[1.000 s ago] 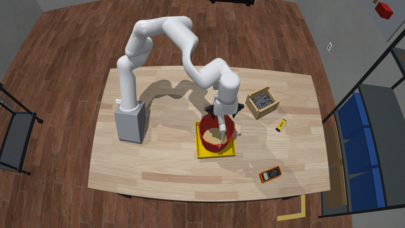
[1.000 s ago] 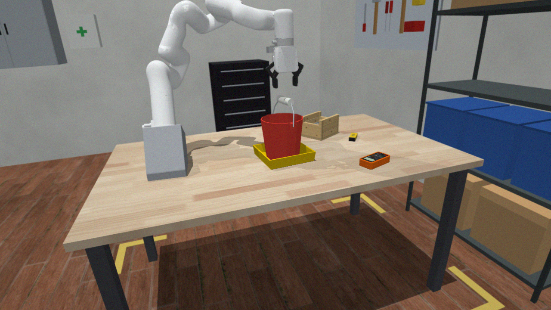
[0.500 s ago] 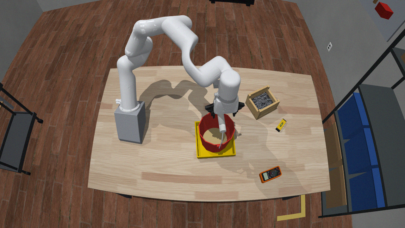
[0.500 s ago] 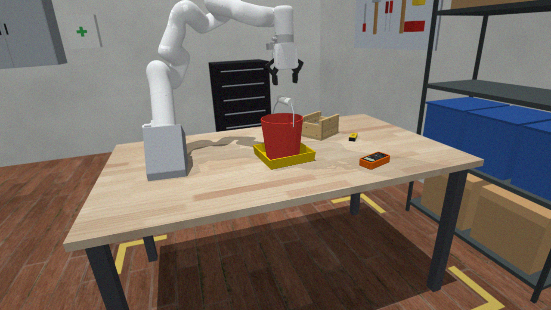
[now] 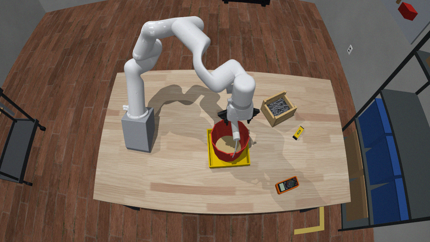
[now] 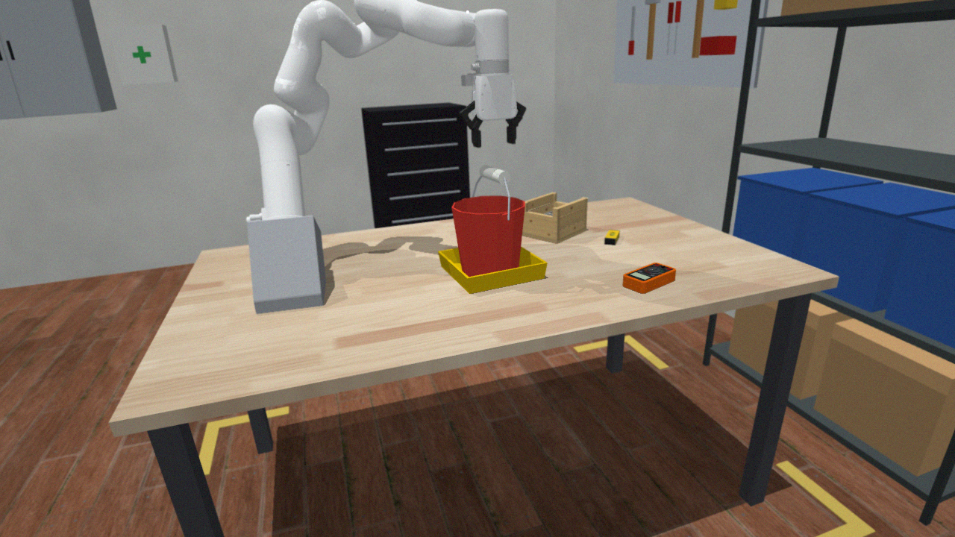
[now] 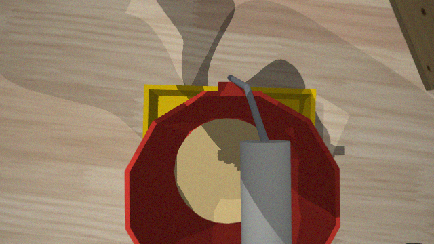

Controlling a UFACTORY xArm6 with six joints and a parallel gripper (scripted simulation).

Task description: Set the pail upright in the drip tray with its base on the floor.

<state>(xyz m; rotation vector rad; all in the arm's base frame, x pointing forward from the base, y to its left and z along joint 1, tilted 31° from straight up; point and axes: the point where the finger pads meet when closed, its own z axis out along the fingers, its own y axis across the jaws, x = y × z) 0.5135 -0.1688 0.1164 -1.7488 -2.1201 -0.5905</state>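
The red pail (image 5: 215, 144) (image 6: 487, 233) (image 7: 152, 190) stands upright in the yellow drip tray (image 5: 228, 164) (image 6: 494, 280) (image 7: 163, 98) near the middle of the table. Its wire handle stands up over the rim, with a grey grip (image 5: 234, 132) (image 6: 494, 173) (image 7: 265, 186) at the top. My gripper (image 5: 237, 120) (image 6: 493, 139) is open and empty. It hangs straight above the handle grip with a clear gap and touches nothing. Its fingers do not show in the wrist view. The pail hides most of the tray's floor.
A wooden crate of nails (image 5: 283, 118) (image 6: 557, 224) (image 7: 417, 41) stands to the right behind the tray. A small yellow level (image 5: 298, 132) (image 6: 611, 236) and an orange multimeter (image 5: 287, 184) (image 6: 649, 277) lie further right. The arm's grey base (image 5: 138, 129) (image 6: 286, 263) stands on the left.
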